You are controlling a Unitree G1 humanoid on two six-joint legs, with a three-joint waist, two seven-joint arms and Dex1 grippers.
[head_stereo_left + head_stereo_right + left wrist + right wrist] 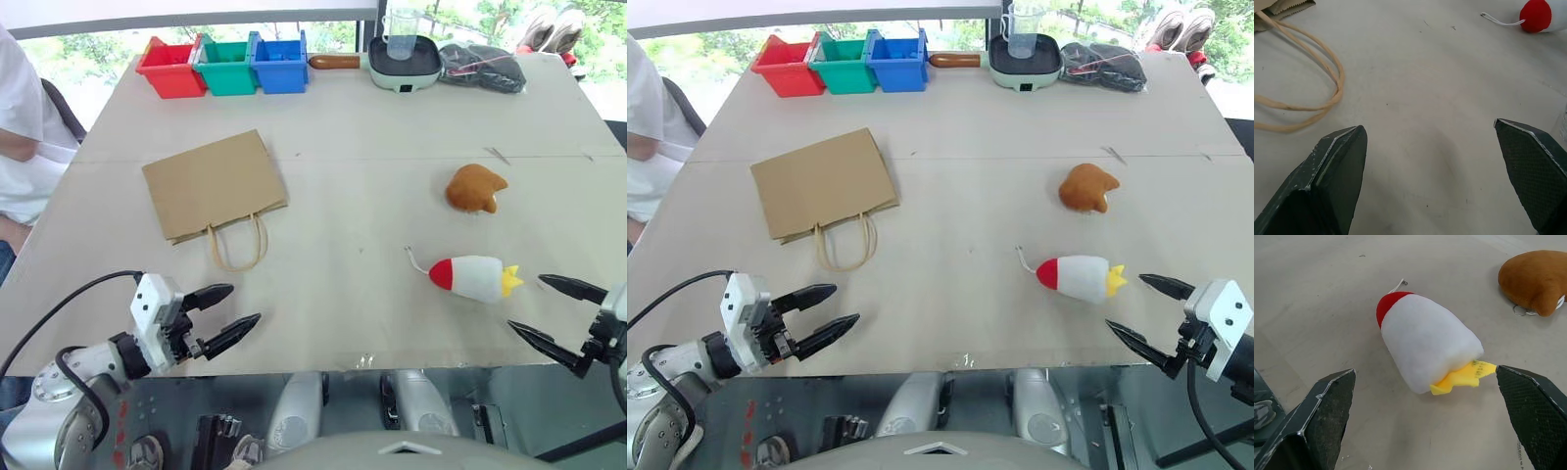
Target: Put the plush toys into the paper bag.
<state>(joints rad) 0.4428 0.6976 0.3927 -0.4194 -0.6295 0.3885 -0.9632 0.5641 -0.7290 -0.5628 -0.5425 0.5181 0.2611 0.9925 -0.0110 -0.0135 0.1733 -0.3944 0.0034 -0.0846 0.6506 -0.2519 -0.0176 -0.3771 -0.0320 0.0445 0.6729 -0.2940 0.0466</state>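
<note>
A white plush rocket (477,277) with a red nose and yellow fins lies on its side on the table at the right, its string trailing left. An orange-brown plush blob (474,188) rests farther back. The brown paper bag (214,183) lies flat at the left, handles (236,245) toward me. My right gripper (546,313) hovers open at the table's near right edge, just right of the rocket's fins (1464,377). At the near left, my left gripper (233,311) is open and empty, in front of the bag's handles (1308,73).
Red, green and blue bins (227,66) line the far left edge of the table. A small electric pan with a clear cup (403,54) and a dark bundle (480,67) stand at the far middle and right. A person in white (22,137) sits at the left.
</note>
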